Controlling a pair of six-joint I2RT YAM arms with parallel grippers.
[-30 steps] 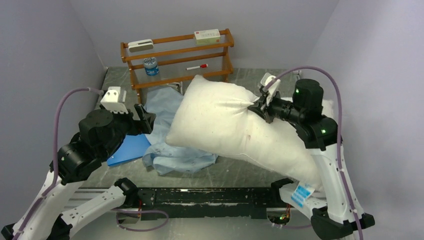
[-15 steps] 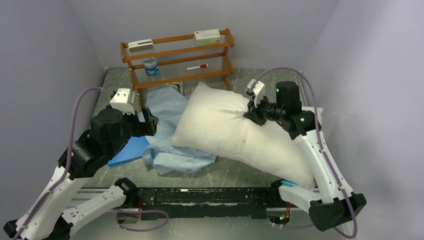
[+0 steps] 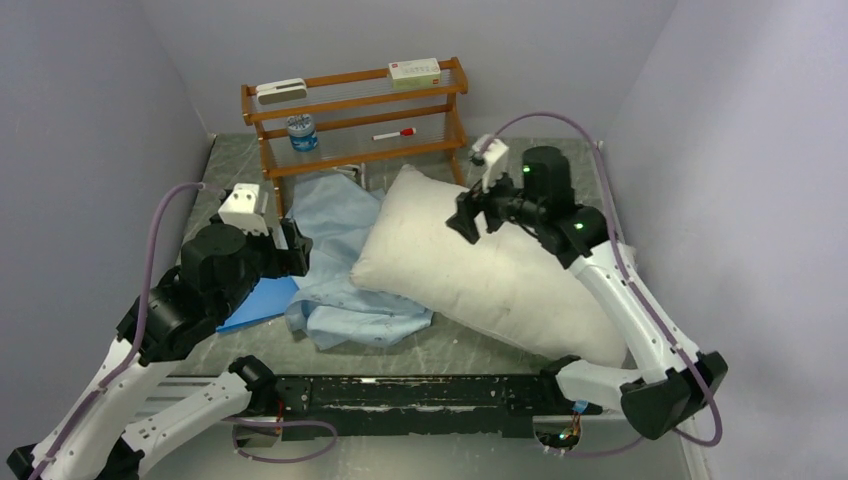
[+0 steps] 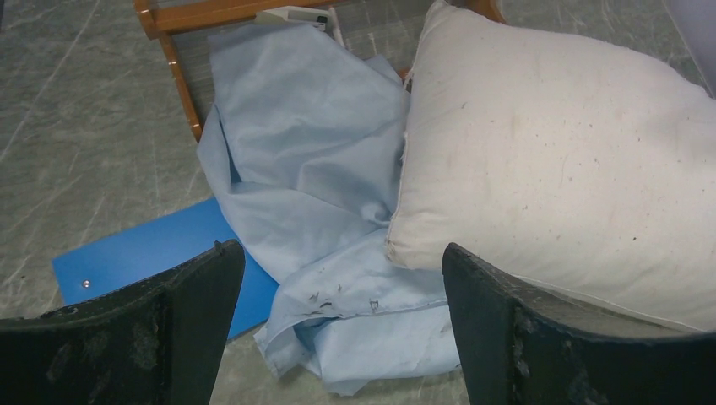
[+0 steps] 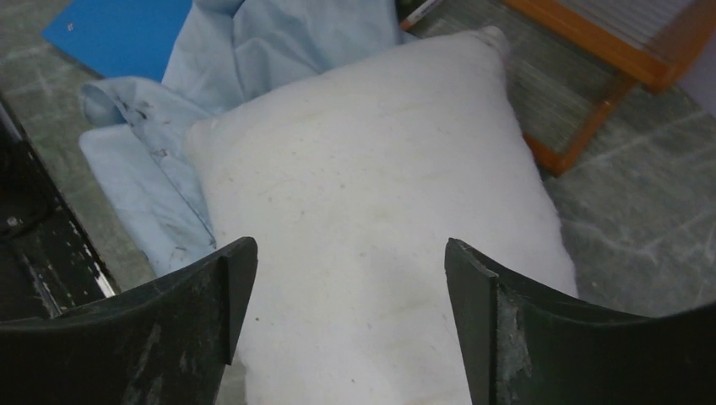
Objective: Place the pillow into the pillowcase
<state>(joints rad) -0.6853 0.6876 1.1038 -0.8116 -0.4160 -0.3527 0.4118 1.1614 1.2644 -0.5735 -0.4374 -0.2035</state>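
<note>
The white pillow (image 3: 470,270) lies flat across the table's middle and right, its left edge resting on the crumpled sky-blue pillowcase (image 3: 340,250). The pillowcase (image 4: 312,169) spreads left of the pillow (image 4: 557,160) in the left wrist view. My right gripper (image 3: 468,222) hovers open well above the pillow's upper middle, with bare pillow (image 5: 371,219) between its fingers and nothing held. Open as well, my left gripper (image 3: 292,245) hangs over the pillowcase's left edge, and the fabric's folded front corner (image 4: 355,337) shows between its jaws.
A flat bright-blue rectangle (image 3: 258,298) lies partly under the pillowcase at the left. A wooden rack (image 3: 355,115) stands at the back with a box, a jar and a marker on it. Grey walls close in on both sides.
My right gripper has let go of the pillow, opened wide and moved left over it. The pillow has dropped flat onto the table. The left arm has edged toward the pillowcase.
</note>
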